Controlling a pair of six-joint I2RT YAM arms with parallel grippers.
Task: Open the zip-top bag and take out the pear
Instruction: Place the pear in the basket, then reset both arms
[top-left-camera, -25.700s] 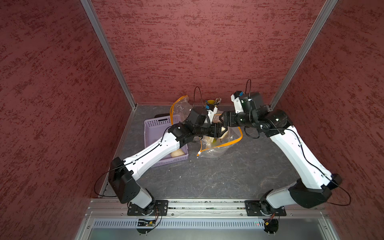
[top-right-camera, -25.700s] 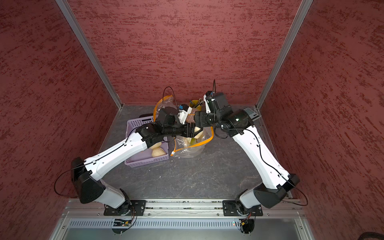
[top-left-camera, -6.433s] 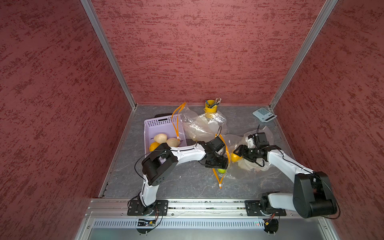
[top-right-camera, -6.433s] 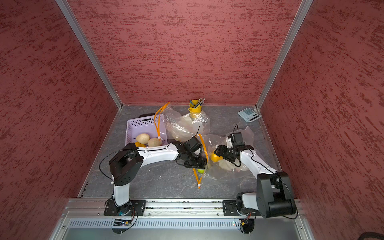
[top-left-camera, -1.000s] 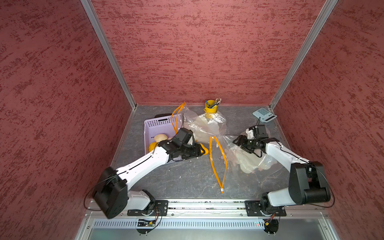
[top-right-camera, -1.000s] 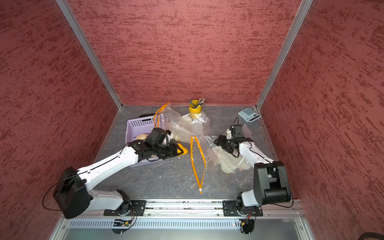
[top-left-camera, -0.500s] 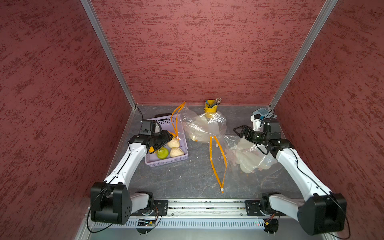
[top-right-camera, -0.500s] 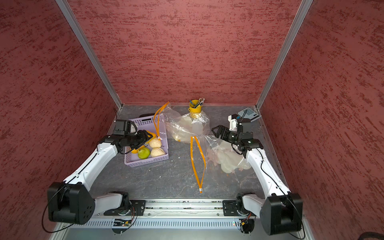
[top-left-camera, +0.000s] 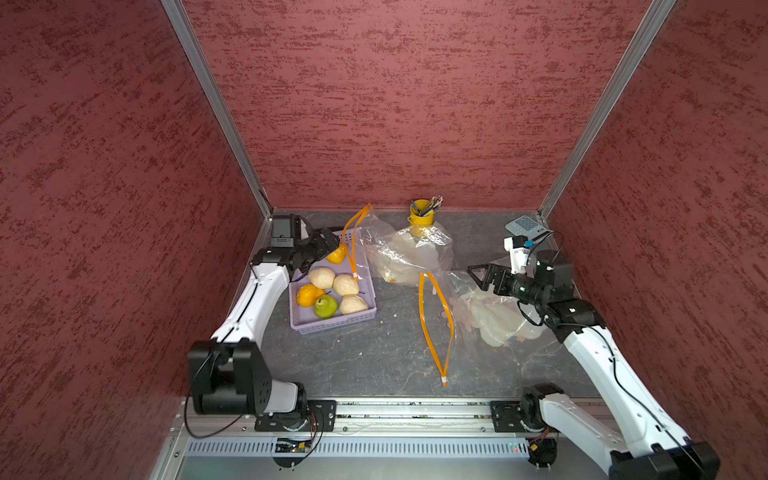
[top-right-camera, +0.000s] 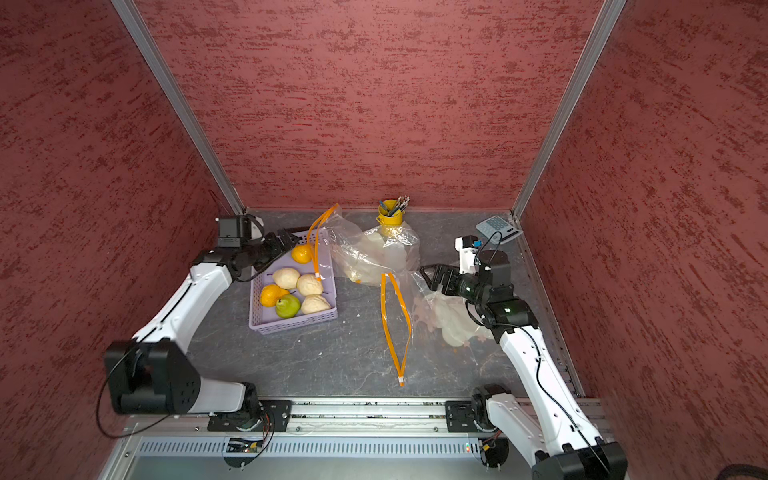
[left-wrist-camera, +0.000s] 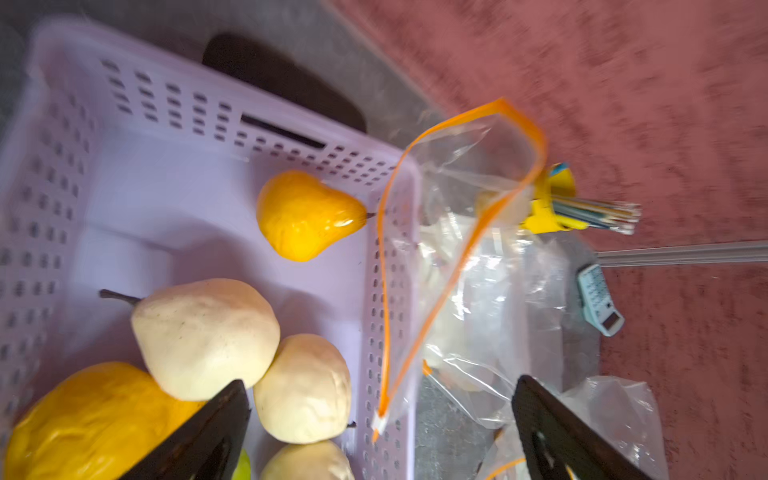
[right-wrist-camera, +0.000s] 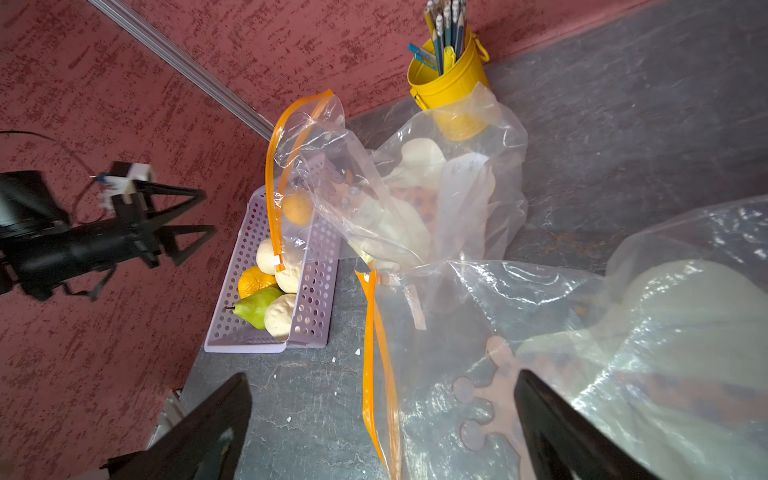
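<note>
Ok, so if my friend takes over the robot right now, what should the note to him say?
Left gripper: open, empty, over the far end of the purple basket, by a yellow pear.
Right gripper: open, empty, above the near zip-top bag.
Done: that bag is unzipped; six pears lie in the basket, among them a green pear.
Left: pale shapes show through this bag and the far bag; cannot tell whether they are pears. Check, then pull any out.
</note>
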